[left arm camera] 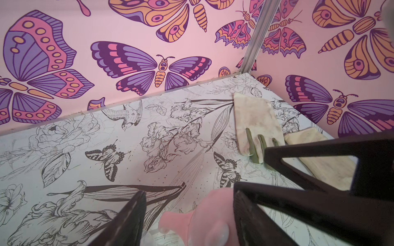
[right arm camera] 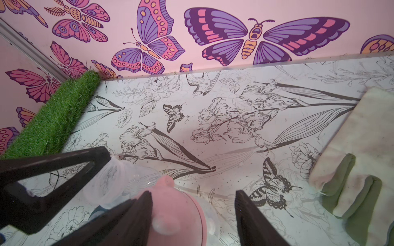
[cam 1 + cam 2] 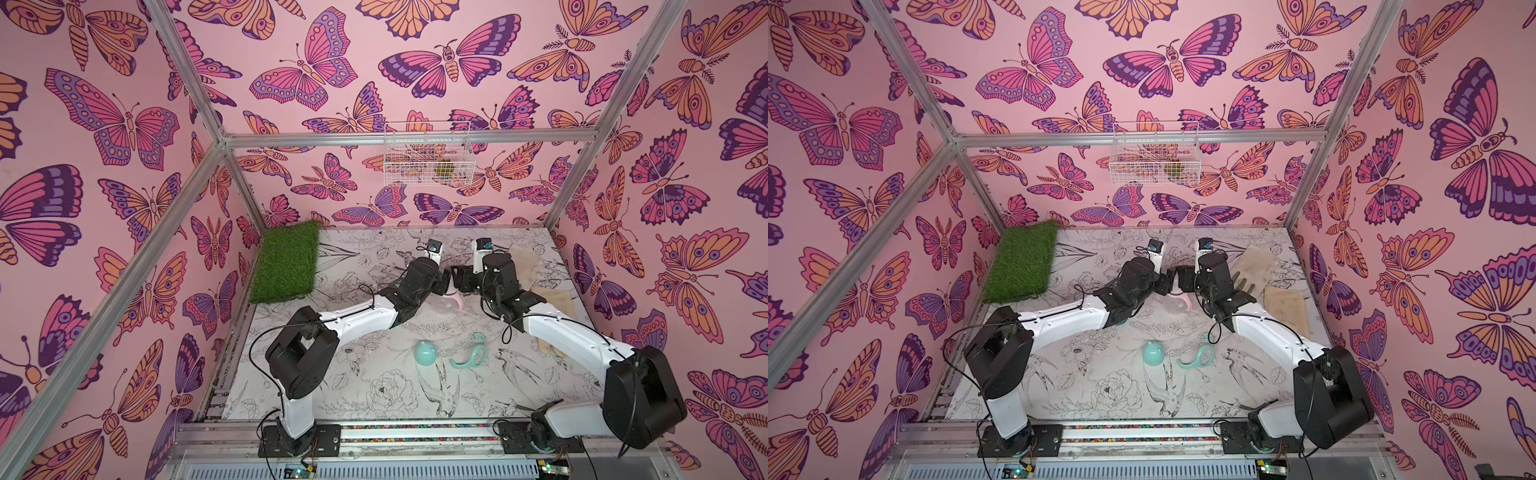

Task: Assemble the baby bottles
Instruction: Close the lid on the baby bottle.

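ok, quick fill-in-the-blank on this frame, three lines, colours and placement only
1. The dome cap lying untouched beside the twin-handled ring is ____.
2. The eared cap between the right gripper's jaws is ____.
3. The wire basket hangs on the back ____.

Missing words: teal; pink; wall.

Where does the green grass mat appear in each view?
Both top views: grass mat in the far left corner of the table.
Left wrist: not in it.
Right wrist: grass mat along the side wall.
Shared landmark: the beige glove with green fingers.
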`<action>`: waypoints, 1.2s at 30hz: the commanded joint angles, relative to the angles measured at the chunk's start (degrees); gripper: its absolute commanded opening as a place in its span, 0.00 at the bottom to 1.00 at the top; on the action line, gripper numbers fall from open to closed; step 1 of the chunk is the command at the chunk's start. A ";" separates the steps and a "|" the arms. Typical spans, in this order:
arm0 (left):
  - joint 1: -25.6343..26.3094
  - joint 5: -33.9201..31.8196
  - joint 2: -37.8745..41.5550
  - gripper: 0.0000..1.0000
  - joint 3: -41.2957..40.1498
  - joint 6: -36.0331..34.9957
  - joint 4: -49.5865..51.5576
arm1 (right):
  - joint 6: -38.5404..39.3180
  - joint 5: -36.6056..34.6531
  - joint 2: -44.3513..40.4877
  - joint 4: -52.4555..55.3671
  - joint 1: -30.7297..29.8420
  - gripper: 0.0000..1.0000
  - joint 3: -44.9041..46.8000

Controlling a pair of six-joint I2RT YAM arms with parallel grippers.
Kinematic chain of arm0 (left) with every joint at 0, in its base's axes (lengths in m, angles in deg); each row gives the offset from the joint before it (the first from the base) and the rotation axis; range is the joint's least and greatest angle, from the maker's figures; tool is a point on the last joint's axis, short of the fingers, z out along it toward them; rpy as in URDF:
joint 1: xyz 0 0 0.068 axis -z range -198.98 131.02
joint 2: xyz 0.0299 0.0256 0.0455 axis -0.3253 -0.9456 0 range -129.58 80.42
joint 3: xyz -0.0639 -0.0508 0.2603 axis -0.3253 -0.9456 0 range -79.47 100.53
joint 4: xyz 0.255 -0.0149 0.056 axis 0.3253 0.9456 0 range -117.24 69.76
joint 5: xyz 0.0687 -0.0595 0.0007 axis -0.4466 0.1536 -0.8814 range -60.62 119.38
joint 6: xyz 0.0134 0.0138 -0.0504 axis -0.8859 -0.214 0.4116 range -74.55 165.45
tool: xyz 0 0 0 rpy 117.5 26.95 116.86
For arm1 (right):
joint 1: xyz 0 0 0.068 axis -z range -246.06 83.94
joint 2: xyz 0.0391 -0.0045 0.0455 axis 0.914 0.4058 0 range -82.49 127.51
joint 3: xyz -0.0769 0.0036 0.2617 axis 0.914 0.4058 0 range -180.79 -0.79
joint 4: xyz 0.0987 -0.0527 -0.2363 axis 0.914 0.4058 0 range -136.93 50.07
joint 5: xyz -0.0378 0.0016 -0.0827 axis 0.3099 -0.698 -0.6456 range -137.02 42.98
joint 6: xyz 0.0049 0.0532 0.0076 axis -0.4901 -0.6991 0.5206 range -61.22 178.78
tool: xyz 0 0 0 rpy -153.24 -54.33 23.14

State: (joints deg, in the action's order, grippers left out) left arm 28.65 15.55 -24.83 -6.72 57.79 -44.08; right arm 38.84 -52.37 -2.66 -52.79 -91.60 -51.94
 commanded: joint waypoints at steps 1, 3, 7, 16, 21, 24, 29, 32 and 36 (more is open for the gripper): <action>0.70 0.20 -4.26 0.64 -3.93 -0.05 8.28 | -0.07 -1.24 3.09 9.93 -1.09 0.62 4.16; 0.73 0.20 -4.16 0.62 -4.82 0.39 8.16 | -0.61 -1.42 2.80 9.82 -1.18 0.60 5.04; 1.22 0.55 -4.23 0.60 -7.51 1.74 7.22 | -1.14 -2.27 2.35 9.56 -1.51 0.59 6.70; 2.02 -0.16 -7.11 0.58 -9.67 2.01 4.45 | -2.72 -4.01 3.34 7.93 -1.90 0.58 10.01; 2.15 -0.34 -7.93 0.57 -10.61 2.52 3.48 | -2.98 -4.01 4.17 7.54 -2.32 0.57 10.64; 2.24 -0.50 -7.80 0.57 -11.68 2.90 2.78 | -2.85 -3.97 3.86 7.95 -2.41 0.57 10.31; 2.20 -0.26 -6.37 0.59 -12.66 2.88 2.25 | -2.21 -3.02 2.38 10.03 -2.41 0.59 8.40; 2.03 0.35 -5.54 0.62 -12.15 2.02 2.25 | -1.60 -2.32 1.53 11.51 -2.34 0.60 6.21; 1.34 1.64 -4.31 0.65 -11.18 1.52 2.34 | -0.17 -2.89 1.11 13.43 -2.38 0.62 2.48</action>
State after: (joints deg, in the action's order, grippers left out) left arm 29.73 13.52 -25.43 -14.68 62.40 -59.60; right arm 35.32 -56.12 -3.53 -54.85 -93.30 -49.96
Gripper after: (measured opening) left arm 0.649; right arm 0.616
